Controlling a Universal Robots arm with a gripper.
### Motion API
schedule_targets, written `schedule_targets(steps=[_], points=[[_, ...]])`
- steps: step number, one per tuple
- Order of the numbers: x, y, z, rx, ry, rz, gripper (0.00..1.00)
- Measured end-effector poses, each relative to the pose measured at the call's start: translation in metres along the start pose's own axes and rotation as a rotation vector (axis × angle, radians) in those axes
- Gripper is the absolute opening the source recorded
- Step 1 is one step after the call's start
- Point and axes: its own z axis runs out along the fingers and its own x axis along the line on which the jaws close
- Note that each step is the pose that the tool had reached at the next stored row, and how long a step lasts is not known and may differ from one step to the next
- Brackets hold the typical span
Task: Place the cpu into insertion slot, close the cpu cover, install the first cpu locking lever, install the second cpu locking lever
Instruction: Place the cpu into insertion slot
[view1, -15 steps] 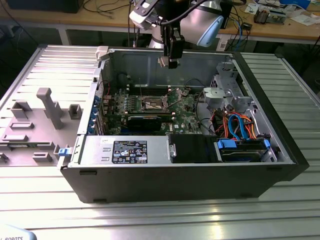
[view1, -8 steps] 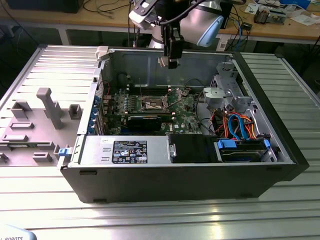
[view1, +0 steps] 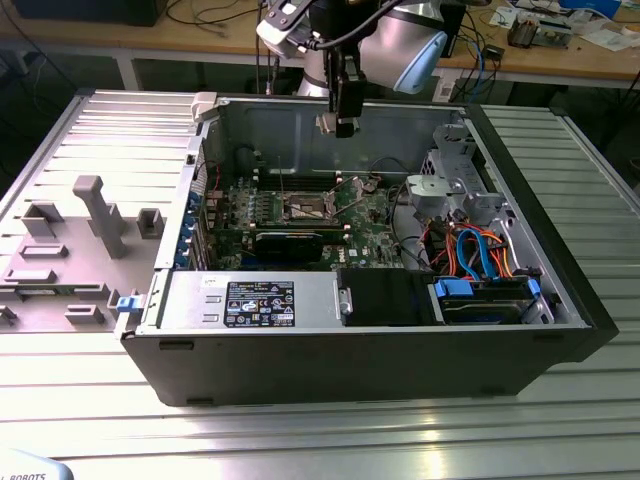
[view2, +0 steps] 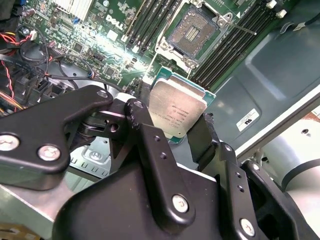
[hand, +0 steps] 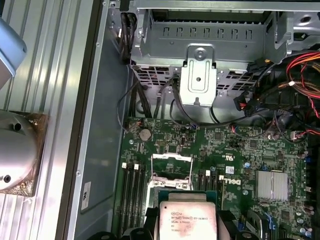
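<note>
The cpu (view2: 177, 112) is being clamped by two opposite edges in the gripper (view2: 172, 120), metal top facing the wrist cameras. It is being held in the air above the green board (hand: 235, 150) inside the open case (view1: 400, 370), well apart from the insertion slot (view2: 195, 32). The slot is being left bare, dark centre exposed, mid-board toward the case's far wall. Risks being noted: the chip is being gripped on thin edges only, so slip or tilt is judged possible. Any offset or rotation at the slot could be bending contacts. The thin lever rod (view2: 240, 28) beside the slot could be fouled.
</note>
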Motion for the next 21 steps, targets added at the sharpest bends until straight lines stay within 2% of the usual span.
schedule_targets(steps=[13,17,21], points=[[0.0,0.0,0.0,-0.0001,-0.0002,0.003,0.54],[0.0001,-0.0004,0.0003,-0.0007,-0.0035,0.04,0.54],[0.0004,-0.0036,0.0004,-0.0011,-0.003,0.048,0.54]])
